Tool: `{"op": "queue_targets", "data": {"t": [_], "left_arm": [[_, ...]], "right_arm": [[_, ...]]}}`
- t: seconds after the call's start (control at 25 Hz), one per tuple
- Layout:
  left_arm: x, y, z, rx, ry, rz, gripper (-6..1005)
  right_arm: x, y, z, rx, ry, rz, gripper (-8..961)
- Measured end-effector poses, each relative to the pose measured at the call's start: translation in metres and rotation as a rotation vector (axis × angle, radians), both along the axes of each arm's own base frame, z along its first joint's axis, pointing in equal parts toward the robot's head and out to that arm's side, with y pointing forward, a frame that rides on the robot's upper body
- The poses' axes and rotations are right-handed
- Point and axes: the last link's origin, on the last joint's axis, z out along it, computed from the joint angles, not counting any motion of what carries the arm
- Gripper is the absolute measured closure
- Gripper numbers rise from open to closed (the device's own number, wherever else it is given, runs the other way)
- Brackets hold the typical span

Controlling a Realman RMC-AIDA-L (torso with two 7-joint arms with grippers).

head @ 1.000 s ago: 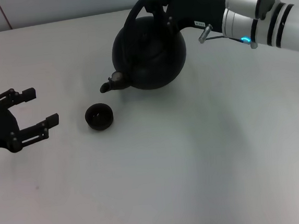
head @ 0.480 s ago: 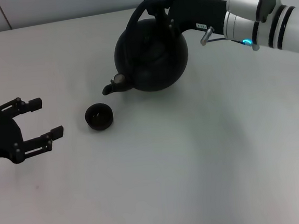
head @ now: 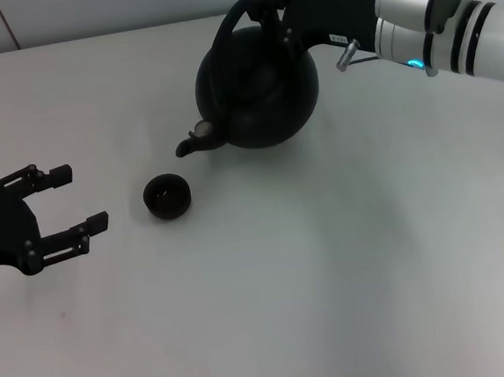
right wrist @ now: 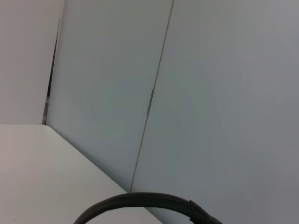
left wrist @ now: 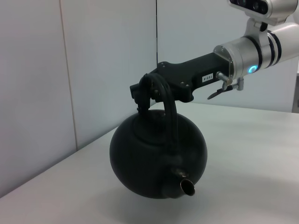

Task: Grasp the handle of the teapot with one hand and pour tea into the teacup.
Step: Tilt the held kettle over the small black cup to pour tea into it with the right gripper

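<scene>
The round black teapot (head: pixel 256 87) hangs tilted above the white table (head: pixel 311 263), its short spout (head: pixel 193 142) pointing down and left. My right gripper (head: pixel 265 9) is shut on the arched handle (head: pixel 235 18) at its top. The left wrist view shows the same teapot (left wrist: pixel 158 158), the handle (left wrist: pixel 167 100) and the right gripper (left wrist: pixel 148 91) clamped on it. The small dark teacup (head: pixel 166 197) stands on the table just below and left of the spout, apart from it. My left gripper (head: pixel 69 201) is open and empty, left of the teacup.
A pale panelled wall (left wrist: pixel 93 70) stands behind the table. In the right wrist view the handle's arc (right wrist: pixel 140 205) shows against that wall (right wrist: pixel 210 93).
The teapot has shifted slightly right with my right gripper, its spout drawing a little away from the teacup. My left gripper moved slightly down and right, then stayed still.
</scene>
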Motion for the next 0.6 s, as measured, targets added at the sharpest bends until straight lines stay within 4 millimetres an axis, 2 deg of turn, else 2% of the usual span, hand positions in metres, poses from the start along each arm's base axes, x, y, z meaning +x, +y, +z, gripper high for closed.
{"op": "queue_targets", "data": {"t": [0.6], "left_arm": [[-0.0008, 0.0003, 0.0004, 0.006, -0.001, 0.005, 210]], "right_arm": [[-0.0072, 0.0025, -0.0018, 0.0, -0.065, 0.041, 866]]}}
